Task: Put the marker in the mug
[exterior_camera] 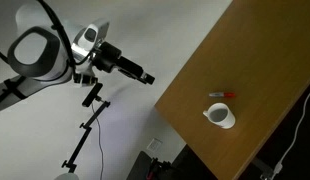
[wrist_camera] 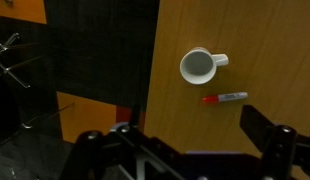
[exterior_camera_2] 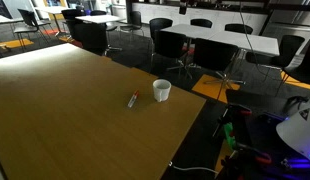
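Observation:
The white mug stands upright on the wooden table, near its edge. The red marker with a whitish part lies flat on the table just beside the mug, apart from it. Both also show in an exterior view, mug and marker, and in the wrist view, mug and marker. My gripper is open and empty. It is high up and off the table's edge, far from both things.
A black stand with a clamp arm is on the floor beyond the table edge. Black chairs and white tables fill the room behind. Cables and gear lie by the table's near corner.

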You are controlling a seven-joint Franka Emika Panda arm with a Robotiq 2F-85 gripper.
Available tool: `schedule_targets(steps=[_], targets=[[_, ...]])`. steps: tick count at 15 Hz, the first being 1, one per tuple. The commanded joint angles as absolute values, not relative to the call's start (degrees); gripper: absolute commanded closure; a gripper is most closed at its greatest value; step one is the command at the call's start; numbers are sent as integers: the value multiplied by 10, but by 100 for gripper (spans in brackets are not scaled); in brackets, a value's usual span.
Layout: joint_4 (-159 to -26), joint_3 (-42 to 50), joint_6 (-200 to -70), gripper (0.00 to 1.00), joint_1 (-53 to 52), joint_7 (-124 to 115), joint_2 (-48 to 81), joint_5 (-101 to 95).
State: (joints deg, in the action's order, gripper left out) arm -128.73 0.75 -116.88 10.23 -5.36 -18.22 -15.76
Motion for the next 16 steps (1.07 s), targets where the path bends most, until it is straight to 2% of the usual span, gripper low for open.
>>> schedule_targets(steps=[1, 8, 16], targets=[[-1286, 18, -1166, 0, 91, -56, -182, -161], [-1275, 18, -1182, 0, 87, -76, -172, -146], [-1232, -36, -1276, 0, 78, -347, -86, -160]])
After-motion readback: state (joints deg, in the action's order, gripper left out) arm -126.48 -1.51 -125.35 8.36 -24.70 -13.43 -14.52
